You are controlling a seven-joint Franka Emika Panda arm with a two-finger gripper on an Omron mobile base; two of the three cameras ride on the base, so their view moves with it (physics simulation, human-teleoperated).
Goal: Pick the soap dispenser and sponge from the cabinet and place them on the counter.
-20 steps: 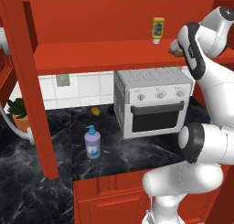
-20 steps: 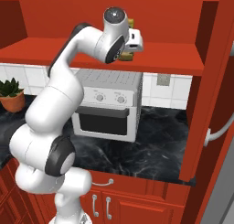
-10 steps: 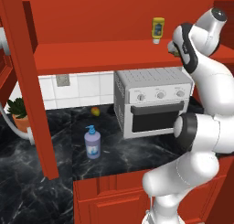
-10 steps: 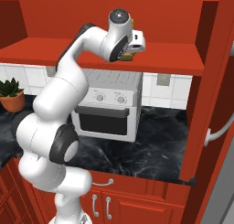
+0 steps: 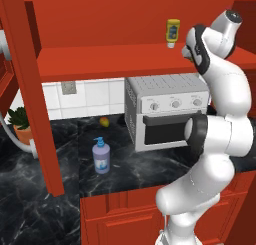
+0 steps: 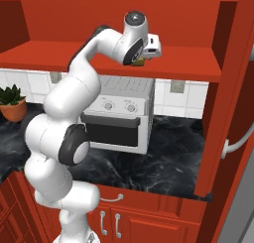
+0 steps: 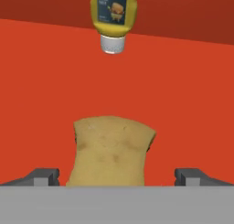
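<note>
The sponge, a yellow-tan block, lies on the red shelf of the cabinet. My gripper is open, with one finger on each side of the sponge and clear space between them and it. From the right base view the gripper is inside the cabinet at shelf height, and a bit of the sponge peeks out below it. The lavender soap dispenser with its blue pump stands upright on the black counter, left of the arm.
A yellow squeeze bottle stands on the shelf just beyond the sponge. A silver toaster oven sits on the counter under the shelf. A small fruit and a potted plant are at the back left. Open cabinet doors flank the shelf.
The arm has risen and the hand has pushed further into the cabinet towards the sponge. The jaws have stayed open. The soap dispenser has not moved.
</note>
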